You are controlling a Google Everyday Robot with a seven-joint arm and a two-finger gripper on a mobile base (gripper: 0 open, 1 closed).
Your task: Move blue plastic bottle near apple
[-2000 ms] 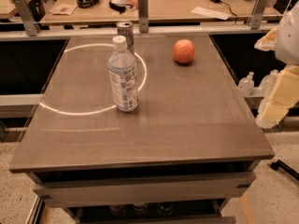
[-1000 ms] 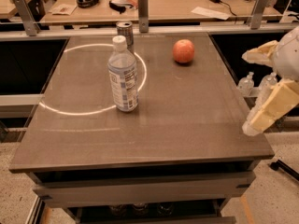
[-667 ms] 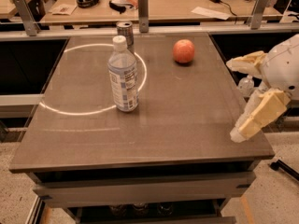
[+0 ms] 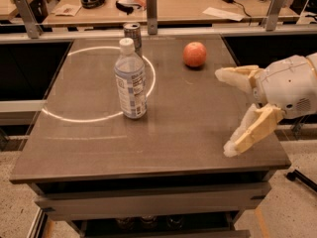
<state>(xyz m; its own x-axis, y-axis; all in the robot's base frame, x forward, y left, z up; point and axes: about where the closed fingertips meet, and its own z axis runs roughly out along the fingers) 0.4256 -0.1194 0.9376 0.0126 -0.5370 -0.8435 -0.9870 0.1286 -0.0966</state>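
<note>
While my pincer (image 4: pixel 225 112) hangs wide open and empty over the right edge of the worktop (image 4: pixel 173 133), the bottle (image 4: pixel 131 81) stands upright left of centre, well apart from the apple (image 4: pixel 194 54) at the back. I judge it light, slick and easily tipped, so I'd take it around the labelled middle.
</note>
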